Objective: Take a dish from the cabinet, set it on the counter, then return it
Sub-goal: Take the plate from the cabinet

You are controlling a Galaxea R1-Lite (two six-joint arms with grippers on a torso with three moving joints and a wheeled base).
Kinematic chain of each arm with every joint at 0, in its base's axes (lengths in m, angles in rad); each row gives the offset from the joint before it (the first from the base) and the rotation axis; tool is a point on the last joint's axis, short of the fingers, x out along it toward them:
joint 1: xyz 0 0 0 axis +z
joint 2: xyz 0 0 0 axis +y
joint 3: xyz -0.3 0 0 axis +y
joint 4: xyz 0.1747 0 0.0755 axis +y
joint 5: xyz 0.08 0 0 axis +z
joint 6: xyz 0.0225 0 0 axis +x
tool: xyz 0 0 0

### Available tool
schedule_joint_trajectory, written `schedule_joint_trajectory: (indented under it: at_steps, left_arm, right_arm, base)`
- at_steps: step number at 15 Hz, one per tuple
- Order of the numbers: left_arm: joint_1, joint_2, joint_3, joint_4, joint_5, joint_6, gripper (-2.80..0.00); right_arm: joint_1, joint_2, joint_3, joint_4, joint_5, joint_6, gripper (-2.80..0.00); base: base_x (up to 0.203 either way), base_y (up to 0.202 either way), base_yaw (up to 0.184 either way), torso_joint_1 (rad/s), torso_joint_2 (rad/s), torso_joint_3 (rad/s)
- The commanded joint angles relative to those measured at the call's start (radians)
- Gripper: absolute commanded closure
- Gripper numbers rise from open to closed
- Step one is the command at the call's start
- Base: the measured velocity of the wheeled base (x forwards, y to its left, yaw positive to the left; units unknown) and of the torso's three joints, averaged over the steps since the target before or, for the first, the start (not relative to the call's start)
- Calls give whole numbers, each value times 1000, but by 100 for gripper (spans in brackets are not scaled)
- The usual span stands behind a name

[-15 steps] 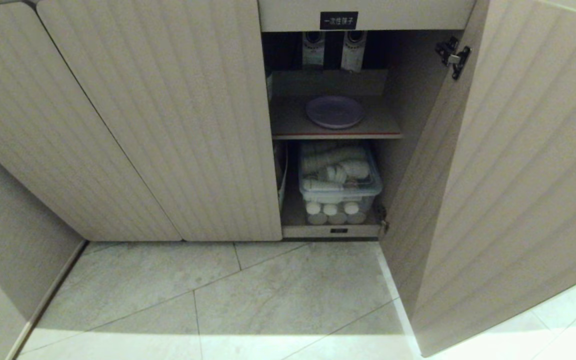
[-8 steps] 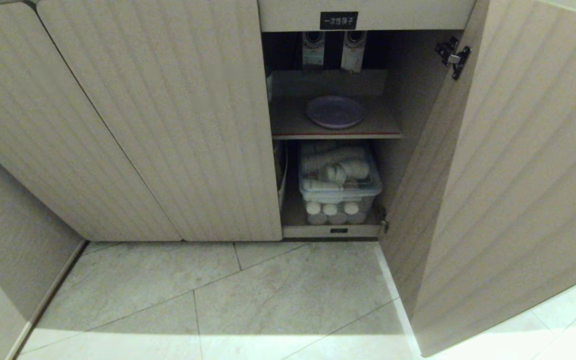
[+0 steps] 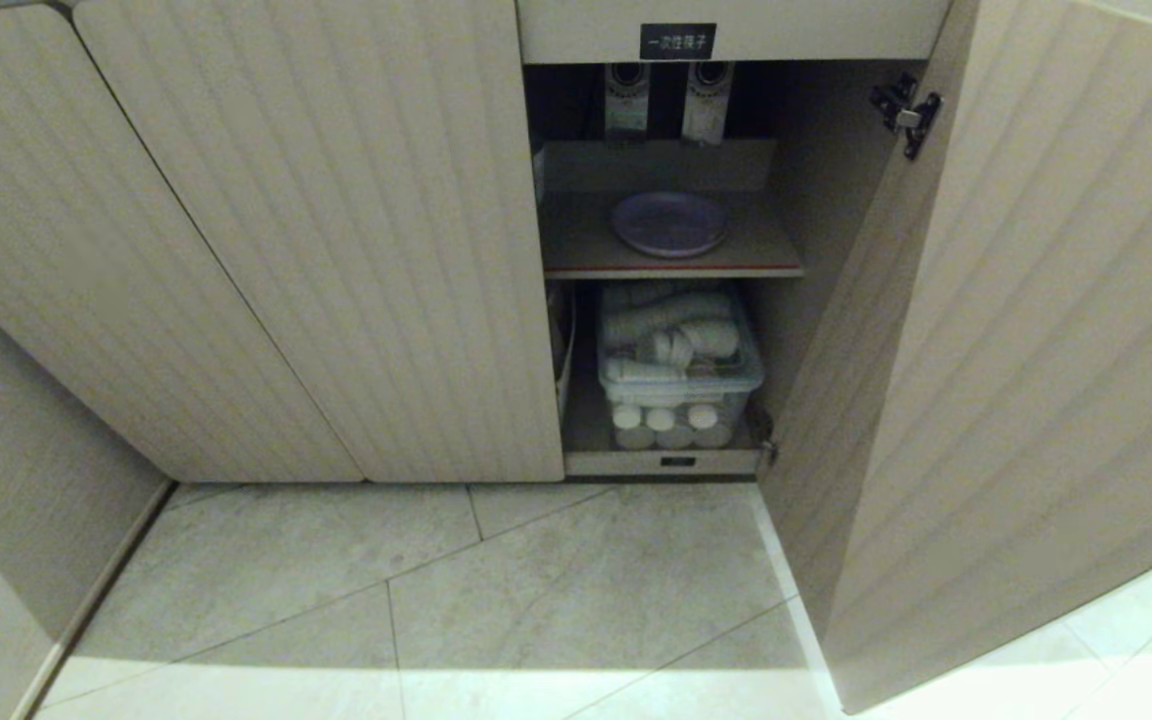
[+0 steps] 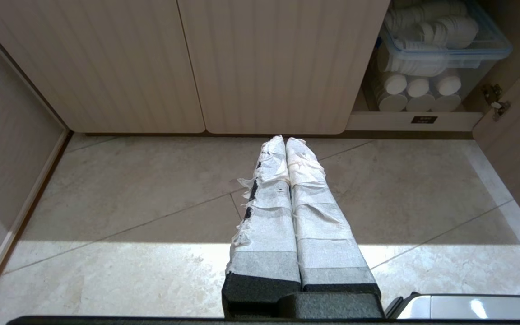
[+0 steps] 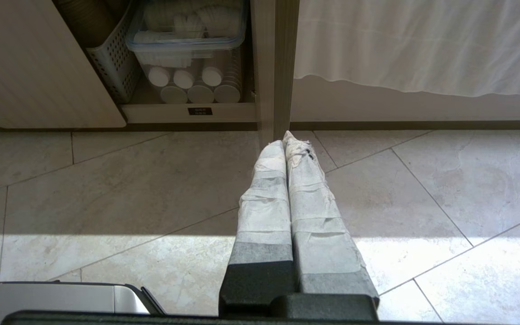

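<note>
Both fingers (image 4: 285, 141) far from dish (image 3: 669, 223)

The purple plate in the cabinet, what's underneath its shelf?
Below the shelf holding the plate sits a clear bin of white lids, with white cup stacks beneath. Anything behind the bin is hidden.

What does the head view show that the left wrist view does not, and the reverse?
Only the head view shows the plate lying flat on the upper shelf, the black label above the opening and the top hinge of the open door. Only the left wrist view shows the left gripper, fingers pressed together and empty, held over the floor short of the cabinet. Both show the closed ribbed doors, and the clear bin of white items on the bottom level.
</note>
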Motion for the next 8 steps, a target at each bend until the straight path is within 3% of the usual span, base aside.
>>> schedule_joint_trajectory:
  at_steps: [1,8]
  left_arm:
    - [0,0,0,0,0,-1,0]
    - [0,0,0,0,0,1,0]
  right_arm:
    - [1,1,-1,-1,0,0,0]
    - [0,1,0,-1,0,0,0]
  base:
    - [0,0,0,0,0,0]
    - [0,0,0,0,0,0]
